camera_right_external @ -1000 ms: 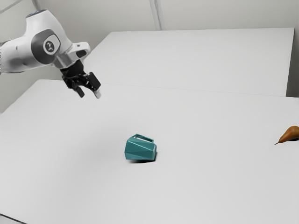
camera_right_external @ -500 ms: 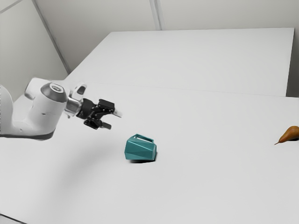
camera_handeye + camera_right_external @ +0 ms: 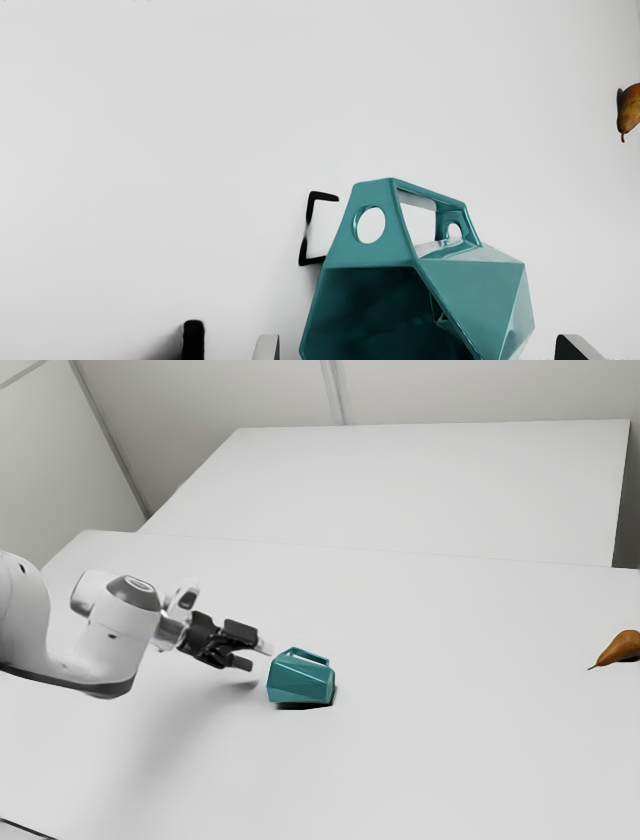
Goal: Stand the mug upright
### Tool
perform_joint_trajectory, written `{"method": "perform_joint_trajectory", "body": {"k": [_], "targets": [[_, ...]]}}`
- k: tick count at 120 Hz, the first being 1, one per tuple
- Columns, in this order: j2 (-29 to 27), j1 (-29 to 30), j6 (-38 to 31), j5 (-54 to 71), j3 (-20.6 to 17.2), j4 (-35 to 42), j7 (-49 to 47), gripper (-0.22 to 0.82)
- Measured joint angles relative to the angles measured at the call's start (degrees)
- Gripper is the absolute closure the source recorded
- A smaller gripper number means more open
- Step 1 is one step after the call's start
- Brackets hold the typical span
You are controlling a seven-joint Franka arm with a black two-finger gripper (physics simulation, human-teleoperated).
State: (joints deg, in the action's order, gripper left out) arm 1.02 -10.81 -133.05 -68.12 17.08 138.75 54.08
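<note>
Over the white table (image 3: pixel 450 760), the arm (image 3: pixel 115 635) has moved lower and more to the exterior view's right, and it has brought the gripper (image 3: pixel 256 657) close beside the mug (image 3: pixel 300 681). The gripper is wide, its 2 fingers (image 3: pixel 266 350) well apart, and they are holding nothing. The teal mug lies on its side on the table, its mouth (image 3: pixel 370 312) toward the gripper, its handle (image 3: pixel 372 192) upward. At the exterior view's right there is 1 brown pear (image 3: pixel 623 647), well apart from the mug.

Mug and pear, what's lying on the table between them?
Just a bare stretch of white tabletop between the mug and the pear, as seen in the exterior view.
</note>
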Motion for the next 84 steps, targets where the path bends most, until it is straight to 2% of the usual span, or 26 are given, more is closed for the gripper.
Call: {"method": "perform_joint_trajectory", "body": {"k": [25,67,72,84], "targets": [[0.2,0.4,-0.7,-4.0,-3.8,0.0,4.8,0.00],[-2.4,-4.8,-2.7,-10.6,-7.4,4.2,9.9,0.01],[-2.4,-4.6,-3.1,-11.0,-8.1,4.2,10.3,0.06],[-2.8,-4.0,-4.1,-11.5,-9.1,4.1,11.2,0.33]]}}
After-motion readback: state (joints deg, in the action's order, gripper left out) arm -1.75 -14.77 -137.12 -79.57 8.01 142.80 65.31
